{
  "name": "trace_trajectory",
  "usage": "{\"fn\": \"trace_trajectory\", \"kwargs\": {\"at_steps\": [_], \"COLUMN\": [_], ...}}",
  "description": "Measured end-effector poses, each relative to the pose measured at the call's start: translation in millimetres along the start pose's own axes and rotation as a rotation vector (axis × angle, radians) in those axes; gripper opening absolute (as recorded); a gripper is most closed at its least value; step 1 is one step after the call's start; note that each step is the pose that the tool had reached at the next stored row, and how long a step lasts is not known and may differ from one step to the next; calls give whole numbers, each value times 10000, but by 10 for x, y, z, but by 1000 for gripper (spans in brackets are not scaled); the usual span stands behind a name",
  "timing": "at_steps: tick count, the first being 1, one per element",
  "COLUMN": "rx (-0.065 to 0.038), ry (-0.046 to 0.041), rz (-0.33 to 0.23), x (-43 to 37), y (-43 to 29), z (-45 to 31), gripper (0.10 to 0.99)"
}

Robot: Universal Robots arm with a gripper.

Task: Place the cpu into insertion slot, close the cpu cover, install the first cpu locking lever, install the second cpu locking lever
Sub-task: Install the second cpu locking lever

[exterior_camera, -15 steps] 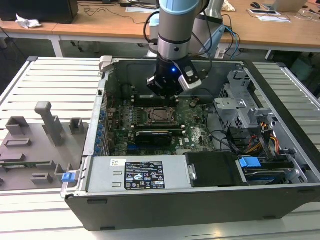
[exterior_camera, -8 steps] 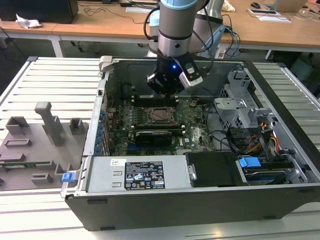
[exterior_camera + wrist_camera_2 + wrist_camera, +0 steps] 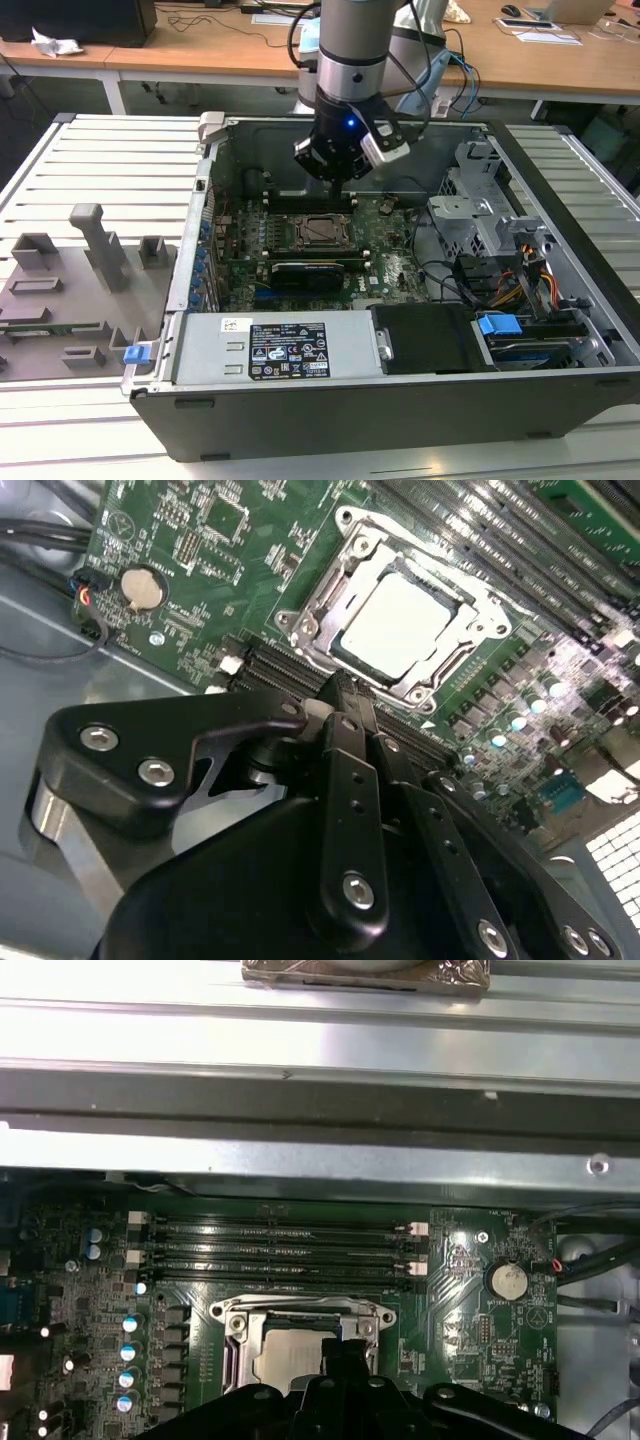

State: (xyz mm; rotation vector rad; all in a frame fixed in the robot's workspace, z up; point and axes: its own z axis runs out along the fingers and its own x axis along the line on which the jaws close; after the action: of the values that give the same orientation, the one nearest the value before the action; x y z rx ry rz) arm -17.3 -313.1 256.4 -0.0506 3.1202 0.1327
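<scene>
Black linkage of the tool [image 3: 345, 695] fills the second wrist view's foreground; its fingers look drawn together and grasp nothing. Just past the fingertips, the cpu [image 3: 400, 628] lies seated in the insertion slot [image 3: 440, 685], with the cpu cover [image 3: 352, 550] apparently down around it. Judgement: the levers are the step in hand; approach low, pressing squarely at the socket edge without scraping the motherboard [image 3: 200, 540].
</scene>
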Motion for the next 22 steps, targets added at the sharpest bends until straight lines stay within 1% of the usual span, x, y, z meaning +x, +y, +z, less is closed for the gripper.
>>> {"fn": "trace_trajectory", "kwargs": {"at_steps": [5,7,9,11,16,20,22], "rx": [-1,0,0,-1,-2,-33,-33], "ry": [0,0,0,0,-1,10,13], "rz": [1,0,0,0,1,2,2], "x": [3,5,6,8,10,13,16], "y": [-88,-145,-176,-230,-295,-346,-393], "z": [-4,-6,-7,-8,1,22,30], "gripper": [106,106,106,106,106,106,106]}}
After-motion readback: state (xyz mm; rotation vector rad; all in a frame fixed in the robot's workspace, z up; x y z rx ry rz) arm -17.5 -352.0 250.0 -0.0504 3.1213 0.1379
